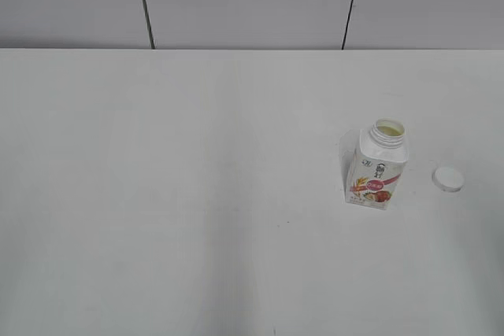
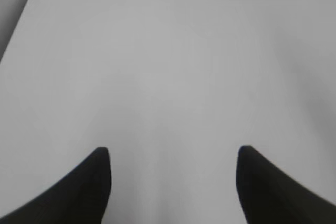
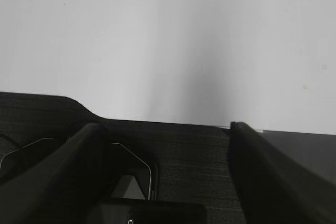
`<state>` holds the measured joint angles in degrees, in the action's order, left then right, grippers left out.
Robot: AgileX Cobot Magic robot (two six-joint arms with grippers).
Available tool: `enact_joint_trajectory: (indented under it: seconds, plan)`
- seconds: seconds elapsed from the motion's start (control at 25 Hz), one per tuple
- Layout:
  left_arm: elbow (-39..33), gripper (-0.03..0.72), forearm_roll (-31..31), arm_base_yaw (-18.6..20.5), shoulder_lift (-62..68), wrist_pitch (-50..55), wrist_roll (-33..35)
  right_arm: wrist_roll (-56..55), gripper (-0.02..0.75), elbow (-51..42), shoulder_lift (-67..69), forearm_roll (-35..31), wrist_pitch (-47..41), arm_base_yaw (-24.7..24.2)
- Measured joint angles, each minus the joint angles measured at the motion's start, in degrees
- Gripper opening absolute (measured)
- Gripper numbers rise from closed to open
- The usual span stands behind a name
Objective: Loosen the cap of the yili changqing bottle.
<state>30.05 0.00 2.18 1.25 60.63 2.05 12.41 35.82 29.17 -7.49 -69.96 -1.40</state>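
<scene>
The yili changqing bottle (image 1: 377, 167) stands upright on the right of the white table, its threaded neck open, with a pink-red fruit label on its lower half. The white cap (image 1: 447, 179) lies flat on the table just right of the bottle, apart from it. Neither arm shows in the exterior view. My left gripper (image 2: 173, 153) is open and empty above bare table. My right gripper (image 3: 165, 127) is open and empty over a dark surface at the table's near edge. Bottle and cap do not show in either wrist view.
The white table (image 1: 197, 194) runs back to a grey panelled wall (image 1: 244, 1). In the right wrist view a dark base surface (image 3: 189, 166) lies below the jaws, in front of the table's edge.
</scene>
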Motion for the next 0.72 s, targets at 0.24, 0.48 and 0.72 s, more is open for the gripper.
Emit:
enact_joint_trajectory:
  seconds: [0.24, 0.48, 0.72]
  plan:
    - [-0.14, 0.463, 0.00, 0.00, -1.65, 0.05, -0.07, 0.00, 0.587, -3.69, -3.26, -0.08, 0.27, 0.00]
    - [-0.19, 0.461, 0.00, 0.00, -1.65, 0.05, -0.12, 0.00, 0.586, -4.37, -10.14, -0.08, 2.30, 0.00]
    - [-0.19, 0.461, 0.00, 0.00, -1.65, 0.05, -0.12, -2.71, 0.586, -6.13, -20.50, 0.42, 6.03, 0.00]
